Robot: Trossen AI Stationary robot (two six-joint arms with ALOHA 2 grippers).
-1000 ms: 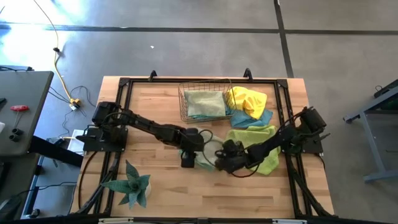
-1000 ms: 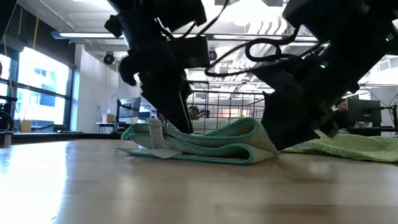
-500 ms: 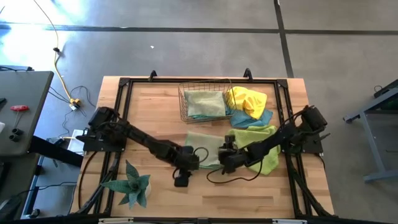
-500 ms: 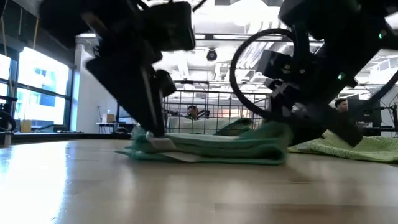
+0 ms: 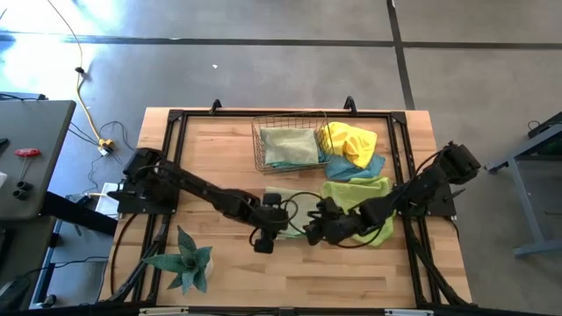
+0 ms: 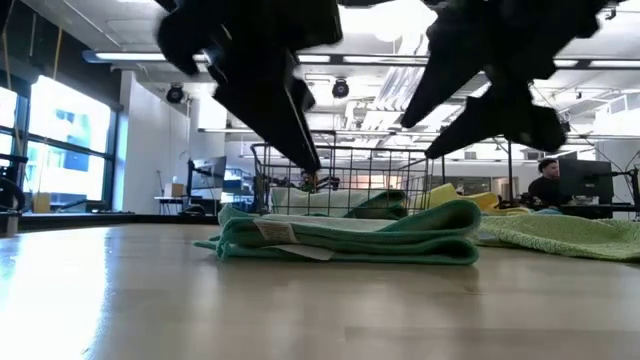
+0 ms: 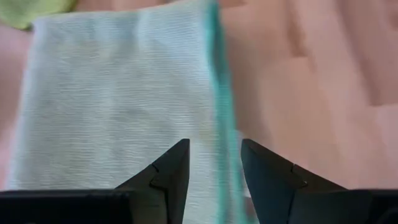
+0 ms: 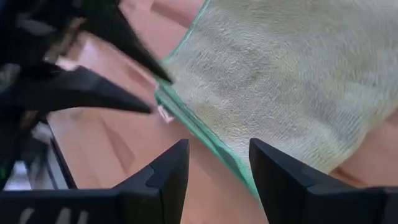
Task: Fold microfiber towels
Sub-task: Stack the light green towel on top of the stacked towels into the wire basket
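Both grippers hung just above the folded pale green towel (image 5: 294,219) at the middle of the table (image 5: 219,149), neither touching it. From above, the left gripper (image 5: 266,230) sat at the towel's nine o'clock side and the right gripper (image 5: 314,231) at its three o'clock side, the two close together with the cloth between and under them. Each pair of fingers stood apart with nothing in the gap: the left wrist camera showed its dark fingers (image 7: 168,174) parted over the towel's teal-stitched edge (image 7: 217,93), and the right wrist camera showed its own fingers (image 8: 168,177) parted over the towel's corner, with the left gripper's fingers (image 8: 93,87) visible just beyond.

From table height the pale green towel (image 6: 350,235) lay flat in a neat stack of several layers, a white label (image 6: 275,232) showing at its near fold, and both grippers were clear of its top.

At twelve o'clock of it stood the copper wire basket (image 5: 259,145) holding another pale green cloth (image 5: 288,147). A yellow towel (image 5: 347,140) lay on a blue one (image 5: 369,167) at one o'clock, with a lime green towel (image 5: 364,189) spread at three o'clock. A spiky green plant (image 5: 186,262) stood at eight o'clock.
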